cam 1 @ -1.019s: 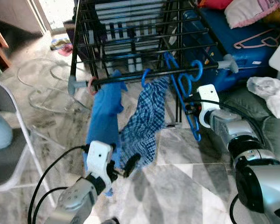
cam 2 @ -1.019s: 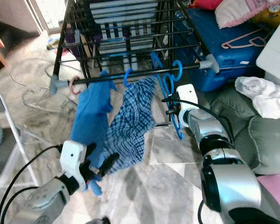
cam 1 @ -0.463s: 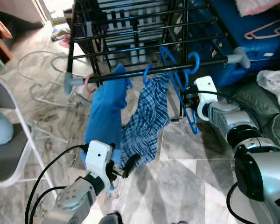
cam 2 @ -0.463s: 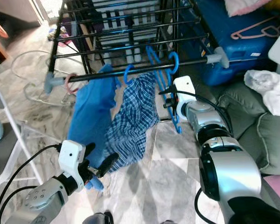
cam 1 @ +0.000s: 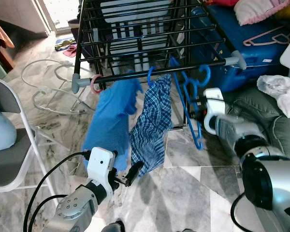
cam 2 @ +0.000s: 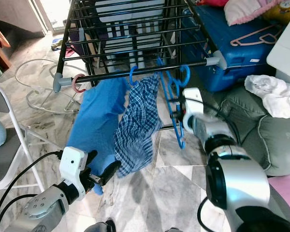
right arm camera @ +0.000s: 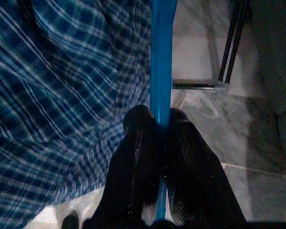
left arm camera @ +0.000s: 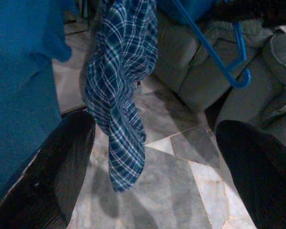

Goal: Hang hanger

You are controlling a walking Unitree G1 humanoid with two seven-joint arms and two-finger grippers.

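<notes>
The right tool (right arm camera: 162, 124) is clenched on the blue hanger (cam 1: 191, 108), whose hook isn't yet on the drying rack's rail (cam 1: 154, 72) (beside the plaid shirt (cam 1: 152, 121)); get it seated, then release gently; left tool (cam 1: 130, 174) hovers released.

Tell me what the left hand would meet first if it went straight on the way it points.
Probably the checked shirt hanging dead ahead between the open fingers of the left hand. Depth is unclear.
</notes>
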